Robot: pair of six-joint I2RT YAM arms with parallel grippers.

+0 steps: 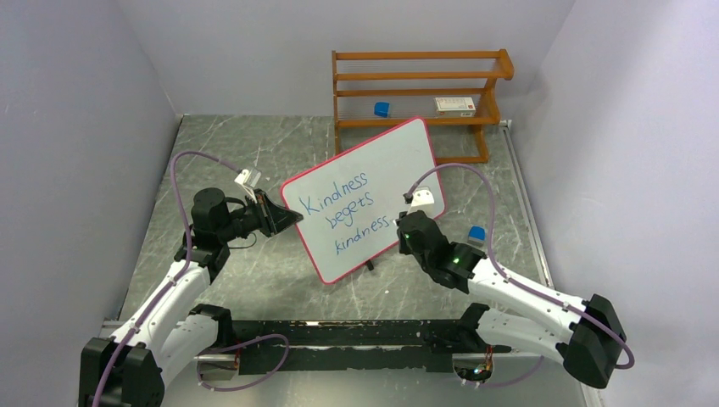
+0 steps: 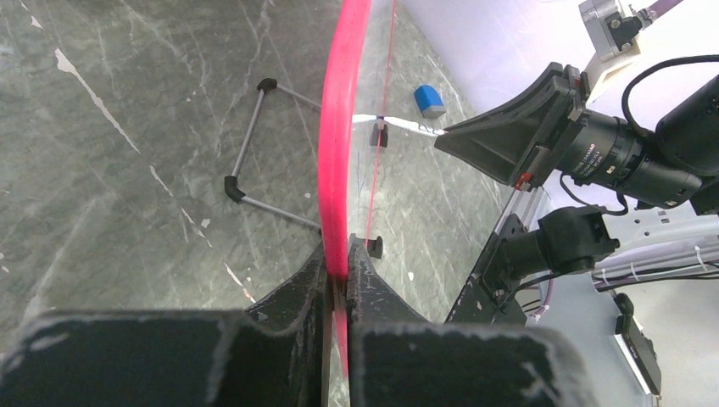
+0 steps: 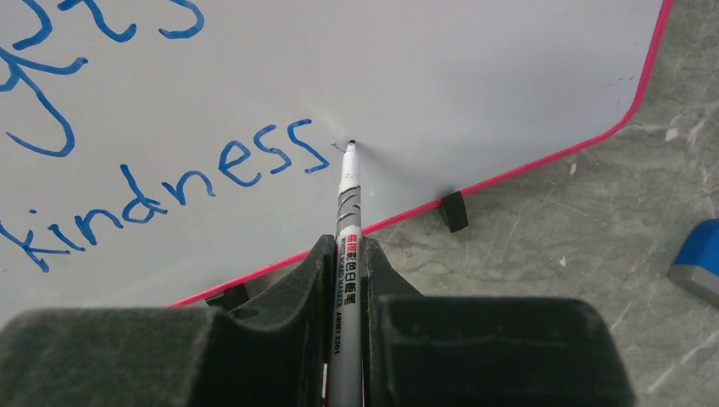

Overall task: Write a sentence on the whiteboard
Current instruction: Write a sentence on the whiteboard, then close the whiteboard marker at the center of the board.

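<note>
The whiteboard (image 1: 386, 161) stands tilted mid-table, white with a red-pink rim (image 2: 342, 127). The sentence (image 1: 343, 212) in blue cursive reads "Kindness begets kindness" on three lines; its last word (image 3: 169, 182) fills the right wrist view. My left gripper (image 1: 291, 219) is shut on the board's left edge, the rim pinched between its fingertips (image 2: 339, 259). My right gripper (image 3: 346, 250) is shut on a grey whiteboard marker (image 3: 348, 216). The marker's tip (image 3: 351, 144) is at the board just after the final "s", near the lower right corner (image 1: 398, 222).
A wooden rack (image 1: 415, 97) stands behind the board with a small blue object (image 1: 381, 108) and a white box (image 1: 455, 105) on it. A blue cap-like piece (image 1: 477, 232) lies beside the right arm (image 3: 699, 259). The board's wire stand (image 2: 254, 161) and black feet (image 3: 454, 210) rest on the marble table.
</note>
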